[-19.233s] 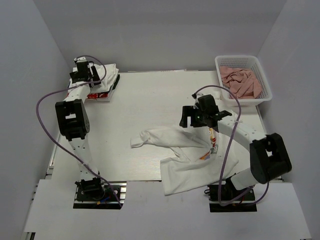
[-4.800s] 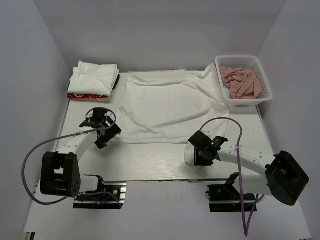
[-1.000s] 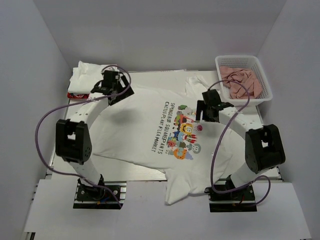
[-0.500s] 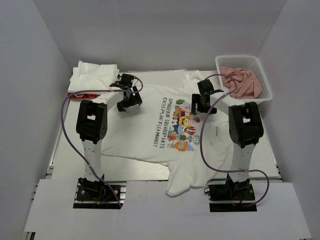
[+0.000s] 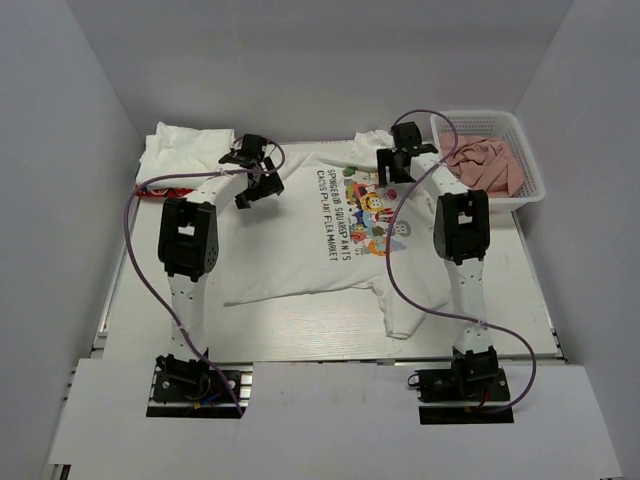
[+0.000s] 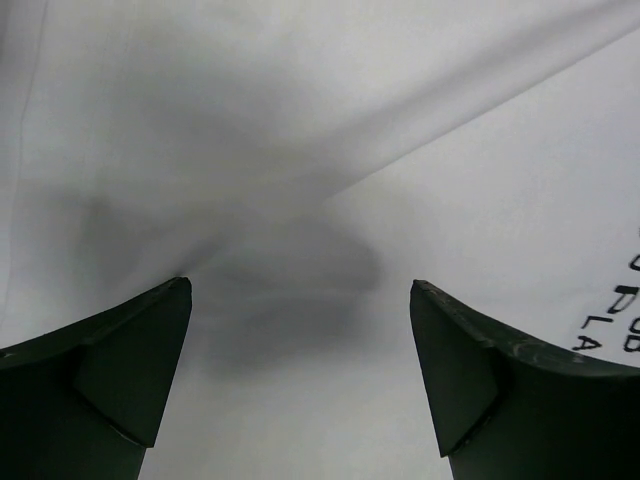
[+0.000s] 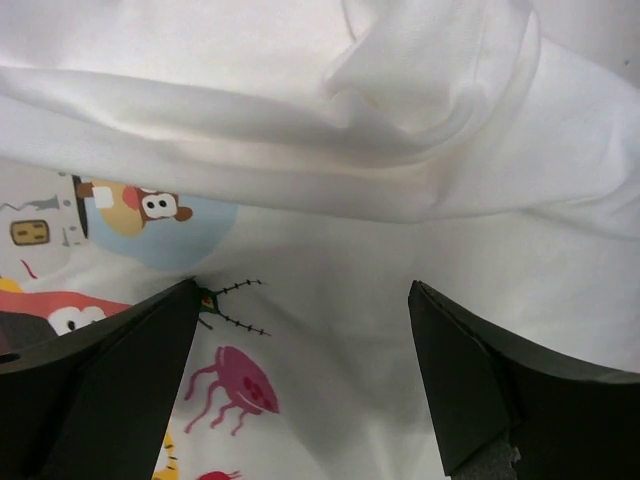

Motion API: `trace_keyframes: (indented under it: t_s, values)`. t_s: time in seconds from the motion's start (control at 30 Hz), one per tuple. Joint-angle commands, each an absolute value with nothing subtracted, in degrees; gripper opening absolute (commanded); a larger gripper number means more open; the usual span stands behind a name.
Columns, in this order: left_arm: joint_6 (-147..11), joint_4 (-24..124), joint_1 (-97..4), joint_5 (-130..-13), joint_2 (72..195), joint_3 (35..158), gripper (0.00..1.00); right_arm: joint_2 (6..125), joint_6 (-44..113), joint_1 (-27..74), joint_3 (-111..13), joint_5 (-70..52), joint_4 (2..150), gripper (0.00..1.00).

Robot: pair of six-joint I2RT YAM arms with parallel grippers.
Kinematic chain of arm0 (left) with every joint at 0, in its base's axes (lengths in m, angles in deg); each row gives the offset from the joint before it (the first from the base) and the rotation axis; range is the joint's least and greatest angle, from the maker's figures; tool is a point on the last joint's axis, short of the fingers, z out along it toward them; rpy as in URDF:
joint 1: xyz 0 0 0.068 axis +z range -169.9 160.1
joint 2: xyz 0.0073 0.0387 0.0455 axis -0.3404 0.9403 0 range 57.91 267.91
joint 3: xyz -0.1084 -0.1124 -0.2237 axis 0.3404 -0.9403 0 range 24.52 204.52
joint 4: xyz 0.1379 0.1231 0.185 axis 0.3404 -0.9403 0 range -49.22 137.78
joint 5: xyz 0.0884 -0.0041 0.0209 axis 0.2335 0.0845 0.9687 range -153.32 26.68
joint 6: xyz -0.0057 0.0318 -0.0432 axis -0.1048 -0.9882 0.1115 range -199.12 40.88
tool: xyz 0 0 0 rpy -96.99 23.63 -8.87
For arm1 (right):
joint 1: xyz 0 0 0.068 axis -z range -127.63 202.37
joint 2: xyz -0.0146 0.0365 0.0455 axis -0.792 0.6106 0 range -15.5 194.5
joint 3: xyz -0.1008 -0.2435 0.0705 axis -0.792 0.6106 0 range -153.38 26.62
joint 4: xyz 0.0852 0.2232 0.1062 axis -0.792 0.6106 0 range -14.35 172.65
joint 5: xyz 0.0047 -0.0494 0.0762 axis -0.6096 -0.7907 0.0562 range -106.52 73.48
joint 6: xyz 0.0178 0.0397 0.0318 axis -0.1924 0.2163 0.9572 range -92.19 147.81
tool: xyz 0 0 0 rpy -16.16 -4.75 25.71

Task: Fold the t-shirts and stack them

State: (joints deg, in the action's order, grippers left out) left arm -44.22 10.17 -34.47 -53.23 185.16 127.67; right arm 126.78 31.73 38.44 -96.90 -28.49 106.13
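The printed t-shirt (image 5: 300, 245) lies spread print-side up across the middle and far part of the table (image 5: 150, 300). Its cartoon print (image 5: 372, 215) is towards the right and the dark lettering (image 5: 330, 215) runs sideways just left of it. One sleeve reaches towards the near edge on the right, and the cloth at the far right corner is bunched into a soft ridge. The left gripper (image 6: 300, 287) is over the shirt's far left part, beside the lettering. Its jaws are spread wide with nothing between them but plain white cloth lying below. The right gripper (image 7: 303, 288) is over the far right part of the shirt, at the top of the print. Its jaws are likewise released and wide apart, with the rumpled fold of cloth just ahead of the fingers (image 7: 110, 380) and small cartoon figures beneath them. Whether either set of fingertips touches the cloth cannot be told. In the far left corner sits a folded white t-shirt (image 5: 185, 152) on top of a small stack, with a red edge (image 5: 155, 189) showing under it. At the far right a white basket (image 5: 532, 192) holds pink cloths (image 5: 487, 160), just beside the shirt's bunched corner.
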Motion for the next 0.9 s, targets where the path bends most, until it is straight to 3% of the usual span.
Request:
trace_keyframes:
  t_s: [0.0, 0.23, 0.47, 0.57, 0.8, 0.87]
  values:
    - [-45.3, 8.6, -34.9, -53.7, 180.3, 130.1, 1.0, 121.6, 24.6, 38.1, -95.7, -26.9, 106.0, 0.9]
    - [-43.2, 11.1, -34.9, -53.6, 157.0, 111.2, 1.0, 90.3, 26.4, 34.0, -65.1, -23.0, 95.4, 0.9]
    - [-28.2, 3.4, -34.3, -48.7, 129.8, 78.0, 1.0, 61.3, 48.3, 31.6, -27.8, -26.8, 90.9, 0.9]
    - [-24.4, 2.2, -33.8, -47.9, 118.8, 67.3, 1.0, 46.4, 51.9, 30.0, -19.3, -26.0, 94.5, 0.9]
    - [-21.4, 2.3, -33.8, -49.4, 116.7, 58.2, 1.0, 35.7, 59.4, 25.6, -7.8, -20.1, 111.9, 0.9]
    - [-21.4, 5.2, -33.8, -51.2, 118.5, 55.9, 0.9, 35.4, 61.8, 24.0, -5.4, -19.0, 115.4, 0.9]
